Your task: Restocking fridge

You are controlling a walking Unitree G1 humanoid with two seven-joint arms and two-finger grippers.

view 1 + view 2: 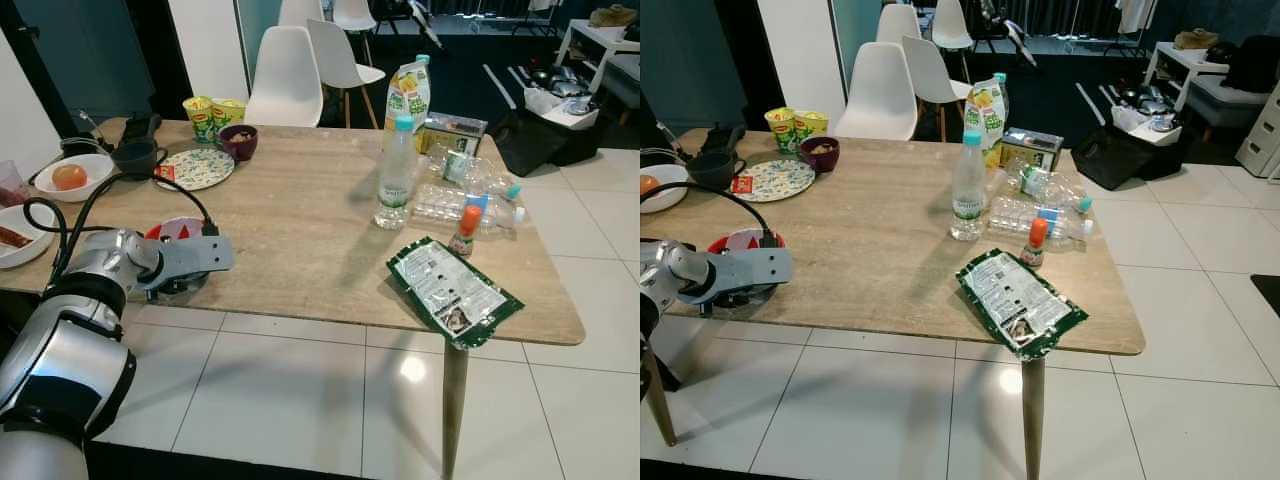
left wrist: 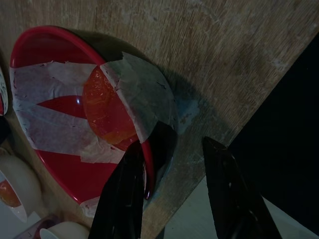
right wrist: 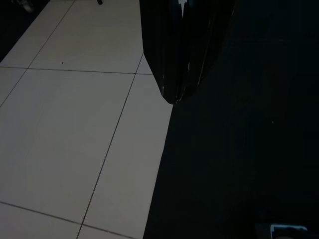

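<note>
Left gripper (image 2: 172, 191) spread wide around the red bowl's (image 2: 60, 164) rim at the table (image 1: 300, 230) edge, ready to pinch; right gripper (image 3: 175, 97) hanging idle, pressed together.

white tiled floor (image 1: 290, 390), white chairs (image 1: 285, 80)

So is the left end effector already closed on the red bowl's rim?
No. The left end effector is open, with one finger at the red bowl rim and the other outside.
</note>
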